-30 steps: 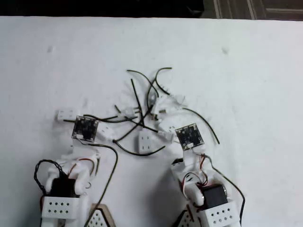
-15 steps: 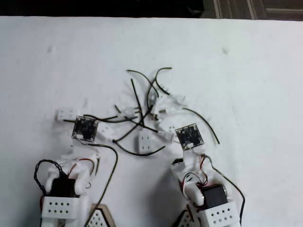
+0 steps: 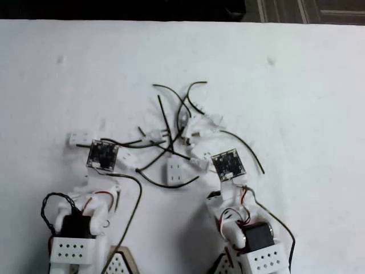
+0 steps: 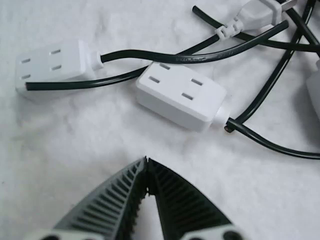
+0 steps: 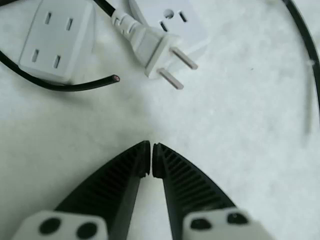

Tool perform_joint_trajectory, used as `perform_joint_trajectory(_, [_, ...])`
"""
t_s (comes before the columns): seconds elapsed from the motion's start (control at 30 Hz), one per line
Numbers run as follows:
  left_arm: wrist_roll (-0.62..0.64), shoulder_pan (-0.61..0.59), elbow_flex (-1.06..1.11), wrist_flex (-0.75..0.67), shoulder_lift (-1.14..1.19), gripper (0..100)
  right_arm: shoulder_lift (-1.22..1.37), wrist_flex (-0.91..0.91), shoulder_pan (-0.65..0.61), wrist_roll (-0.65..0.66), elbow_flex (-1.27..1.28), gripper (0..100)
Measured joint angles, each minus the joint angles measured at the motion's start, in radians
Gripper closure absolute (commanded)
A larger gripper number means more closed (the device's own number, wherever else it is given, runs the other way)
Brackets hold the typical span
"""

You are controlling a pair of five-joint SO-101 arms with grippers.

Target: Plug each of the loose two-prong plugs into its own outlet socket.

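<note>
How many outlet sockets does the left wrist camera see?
2. The near socket lies just ahead of the left claw; the far socket lies off to one side. A white piece at the picture's edge may be a third.

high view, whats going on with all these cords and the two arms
Two robot arms sit at a white table covered in a tangle of black cords. Neither holds anything: the left pincer and the right pincer are both shut and empty. Ahead of the right one, a two-prong plug lies loose, prongs bare, next to a white socket. Another socket lies ahead of the left pincer, its slots empty.
</note>
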Motion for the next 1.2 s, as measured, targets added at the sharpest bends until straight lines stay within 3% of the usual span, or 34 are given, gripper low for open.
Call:
perform_joint_trajectory(0.37, [0.0,0.069,0.0,0.005,0.0,98,0.0,0.0,0.0,0.0,0.0,98.1])
perform_joint_trajectory(0.7, [-0.006,-0.005,-0.106,0.054,0.0,98,0.0,0.0,0.0,0.0,0.0,98.1])
perform_joint_trajectory(0.77, [-0.077,-0.02,-0.169,0.061,0.0,98,0.0,0.0,0.0,0.0,0.0,98.1])
perform_joint_trajectory(0.9, [-0.399,-0.031,-0.276,0.061,0.0,93,0.0,0.0,0.0,0.0,0.0,98.1])
perform_joint_trajectory(0.97, [-0.5,-0.031,-0.302,0.061,0.0,91,0.0,0.0,0.0,0.0,0.0,98.1])
perform_joint_trajectory(1.2, [-0.554,-0.031,-0.365,0.083,0.0,91,0.0,0.0,0.0,0.0,0.0,98.1])
